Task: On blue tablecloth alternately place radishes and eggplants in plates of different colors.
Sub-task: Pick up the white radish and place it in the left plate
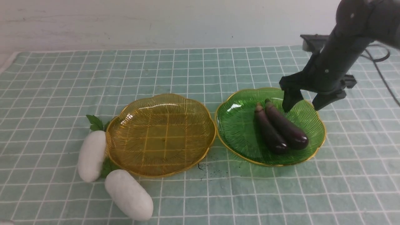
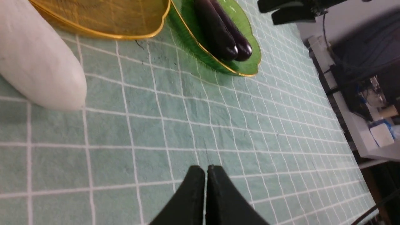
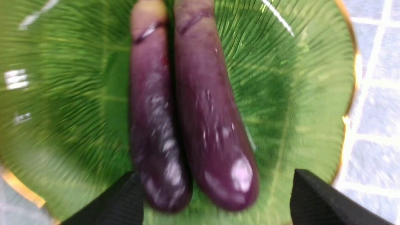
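Note:
Two dark purple eggplants [image 1: 270,131] [image 1: 286,126] lie side by side in the green plate [image 1: 237,125], untouched. My right gripper [image 1: 303,106] hangs open just above that plate's far right part, holding nothing. In the right wrist view the right gripper [image 3: 215,175] has both eggplants [image 3: 200,109] lying below it on the green plate [image 3: 297,93]. The amber plate [image 1: 161,134] holds nothing. Two white radishes [image 1: 91,156] [image 1: 128,194] lie on the blue tablecloth [image 1: 200,68] beside its left edge. My left gripper [image 2: 206,170] is shut above the cloth, near one radish [image 2: 37,62].
A black cable [image 1: 378,59] sits at the back right behind the right arm. Dark smudges [image 1: 203,167] mark the cloth between the plates. A white wall closes off the far side. The table's right edge [image 2: 353,147] borders cluttered shelving.

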Controlling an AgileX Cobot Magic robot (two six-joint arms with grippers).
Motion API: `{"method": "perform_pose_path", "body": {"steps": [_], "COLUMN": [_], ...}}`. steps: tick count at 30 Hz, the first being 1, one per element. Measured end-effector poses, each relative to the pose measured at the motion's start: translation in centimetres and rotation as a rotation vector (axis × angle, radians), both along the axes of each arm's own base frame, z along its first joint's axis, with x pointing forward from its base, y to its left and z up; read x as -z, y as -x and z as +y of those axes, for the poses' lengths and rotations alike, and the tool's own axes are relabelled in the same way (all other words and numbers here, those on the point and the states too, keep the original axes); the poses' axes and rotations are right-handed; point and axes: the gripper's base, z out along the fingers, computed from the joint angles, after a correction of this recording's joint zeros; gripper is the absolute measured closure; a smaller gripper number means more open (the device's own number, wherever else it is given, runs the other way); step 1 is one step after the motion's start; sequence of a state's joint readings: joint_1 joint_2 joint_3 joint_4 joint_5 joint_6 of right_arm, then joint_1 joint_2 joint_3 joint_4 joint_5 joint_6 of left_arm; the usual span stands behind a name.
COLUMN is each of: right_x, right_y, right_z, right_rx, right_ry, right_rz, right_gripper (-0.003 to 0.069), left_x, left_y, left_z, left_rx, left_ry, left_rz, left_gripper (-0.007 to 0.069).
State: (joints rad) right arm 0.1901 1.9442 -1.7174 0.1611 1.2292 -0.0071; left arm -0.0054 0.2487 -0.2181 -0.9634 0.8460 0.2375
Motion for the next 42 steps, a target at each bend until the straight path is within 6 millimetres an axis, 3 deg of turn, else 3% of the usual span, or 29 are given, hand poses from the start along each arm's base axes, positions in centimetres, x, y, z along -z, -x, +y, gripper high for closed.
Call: {"method": "perform_pose_path", "body": {"steps": [4,7,9,14,15,19,22,25,32,42], "right_x": [-4.4,-6.2,-7.5,-7.7,-7.9,-7.0,-6.2,-5.7,-5.3,-5.3], "right_y": [4.1,6.7,9.7,15.1,15.3,19.9,21.3,22.1,22.3,22.3], "right_z": [-0.8,-1.3,-1.9,-2.8,-2.8,-3.8,-4.2,-4.5,-4.5,-4.5], "right_rx": [-0.002,-0.005,-0.014,-0.029,-0.03,-0.038,-0.05,-0.057,-0.06,-0.06], "right_ry": [-0.014,-0.021,-0.023,-0.02,-0.022,-0.011,0.015,0.035,0.037,0.038], "right_rz": [-0.076,-0.108,-0.135,-0.137,-0.144,-0.139,-0.132,-0.126,-0.116,-0.117], "right_gripper": [0.0154,0.0182,0.0217,0.0265,0.0266,0.0294,0.0297,0.0299,0.03,0.03], "left_x": [-2.1,-2.7,-2.9,-2.3,-2.3,-1.7,-1.3,-0.3,3.1,5.5], "left_y": [-0.5,-1.1,-2.1,-4.9,-5.1,-7.9,-10.0,-12.7,-16.8,-18.8], "left_z": [0.5,1.1,1.8,2.7,2.7,2.8,2.8,2.3,1.0,0.6], "left_rx": [0.028,0.01,-0.016,-0.077,-0.078,-0.084,-0.099,-0.129,-0.112,-0.076], "left_ry": [-0.155,-0.254,-0.338,-0.412,-0.415,-0.415,-0.396,-0.292,-0.094,-0.057], "left_rz": [0.075,0.121,0.19,0.39,0.396,0.503,0.531,0.591,0.66,0.644], "left_gripper": [0.0632,0.0631,0.0631,0.0596,0.0592,0.0498,0.0426,0.0288,0.0083,0.0062]}}
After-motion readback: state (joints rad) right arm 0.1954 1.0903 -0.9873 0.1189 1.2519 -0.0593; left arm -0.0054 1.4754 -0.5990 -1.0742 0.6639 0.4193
